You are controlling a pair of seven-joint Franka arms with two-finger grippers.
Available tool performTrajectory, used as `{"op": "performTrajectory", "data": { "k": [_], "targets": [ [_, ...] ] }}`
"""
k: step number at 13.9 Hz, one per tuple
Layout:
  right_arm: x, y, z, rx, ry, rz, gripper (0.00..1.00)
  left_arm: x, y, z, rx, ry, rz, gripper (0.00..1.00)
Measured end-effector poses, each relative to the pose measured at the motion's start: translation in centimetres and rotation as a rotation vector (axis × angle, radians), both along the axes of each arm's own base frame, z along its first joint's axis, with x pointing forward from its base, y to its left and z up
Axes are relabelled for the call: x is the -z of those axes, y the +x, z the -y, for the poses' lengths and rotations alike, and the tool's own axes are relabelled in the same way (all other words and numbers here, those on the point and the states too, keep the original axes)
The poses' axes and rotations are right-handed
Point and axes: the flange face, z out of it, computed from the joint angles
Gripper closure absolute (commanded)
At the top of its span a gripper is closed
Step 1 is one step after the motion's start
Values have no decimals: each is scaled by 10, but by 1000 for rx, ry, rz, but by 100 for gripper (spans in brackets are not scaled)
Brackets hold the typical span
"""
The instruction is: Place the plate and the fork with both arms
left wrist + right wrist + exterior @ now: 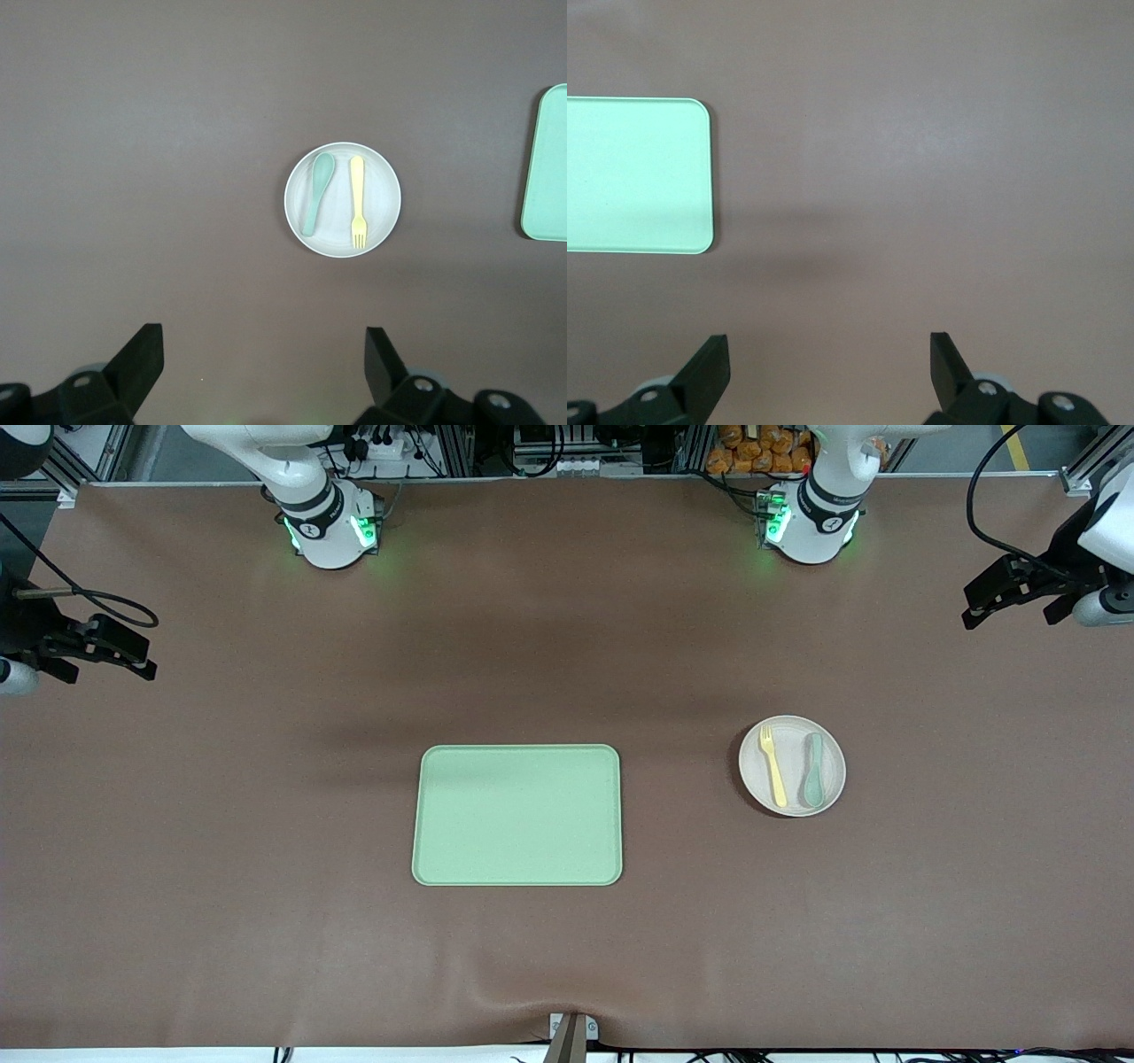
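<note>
The cream plate lies on the brown table toward the left arm's end. The pale-yellow fork lies on it beside a muted-green spoon. The left wrist view shows the plate, fork and spoon too. My left gripper hangs open and empty high over the table's end, well apart from the plate; its own view shows bare table between the fingers. My right gripper hangs open and empty over the right arm's end of the table.
A rectangular light-green tray lies at the table's middle, nearer the front camera than the arm bases; it also shows in the left wrist view and the right wrist view. Brown table surface lies between tray and plate.
</note>
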Motion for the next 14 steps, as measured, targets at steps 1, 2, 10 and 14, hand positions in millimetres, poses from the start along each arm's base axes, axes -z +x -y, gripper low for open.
{"op": "performTrajectory", "data": {
  "k": [1, 2, 10, 14],
  "targets": [
    [0, 0, 0, 0, 0, 0, 0, -1, 0, 0, 0, 0, 0, 0],
    [0, 0, 0, 0, 0, 0, 0, -1, -1, 0, -1, 0, -2, 0],
    [0, 0, 0, 0, 0, -1, 0, 30, 12, -15, 14, 2, -64, 0],
    [0, 0, 0, 0, 0, -3, 0, 98, 27, -16, 14, 1, -60, 0]
  ]
}}
